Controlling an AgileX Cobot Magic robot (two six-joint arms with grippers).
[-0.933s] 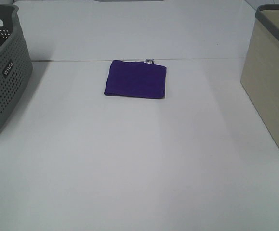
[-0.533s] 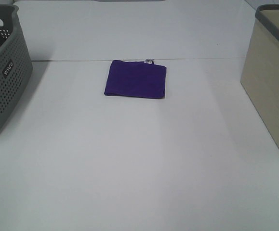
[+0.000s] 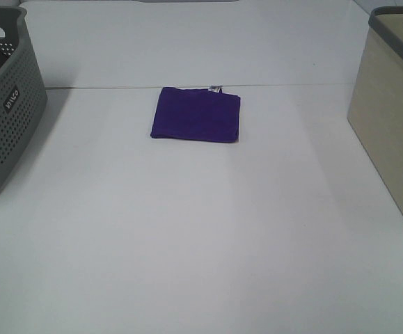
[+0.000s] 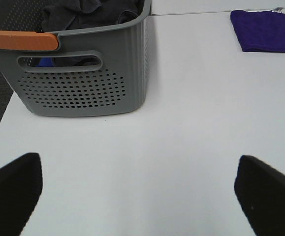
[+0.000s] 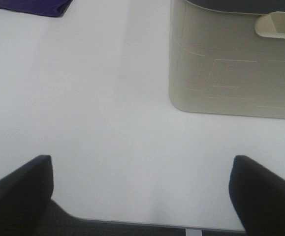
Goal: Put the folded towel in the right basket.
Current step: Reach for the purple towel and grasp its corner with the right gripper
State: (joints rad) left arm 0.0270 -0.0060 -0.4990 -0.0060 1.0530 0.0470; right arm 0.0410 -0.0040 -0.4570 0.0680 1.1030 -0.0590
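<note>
Item one, your folded towel: purple, squared, flat on the white table, toward the far side and roughly midway across, well apart from both baskets, with nothing touching it. A small pale tag sits at its far edge; any print on it is too small to read. Item two, the right basket: beige walls, grey rim, a handle slot in the end wall; its inside is not shown. Item three, the left gripper and the right gripper: each shows only two dark fingertips spread wide, holding nothing, and neither is near the towel. Item four, the left basket: grey, perforated, with an orange strip on its rim and dark clothing inside. Progress, as you may judge it: nothing is done; reach, grasp, carry and drop all remain. Writing: a dark label on the grey basket carries white letters, not legible with confidence.
</note>
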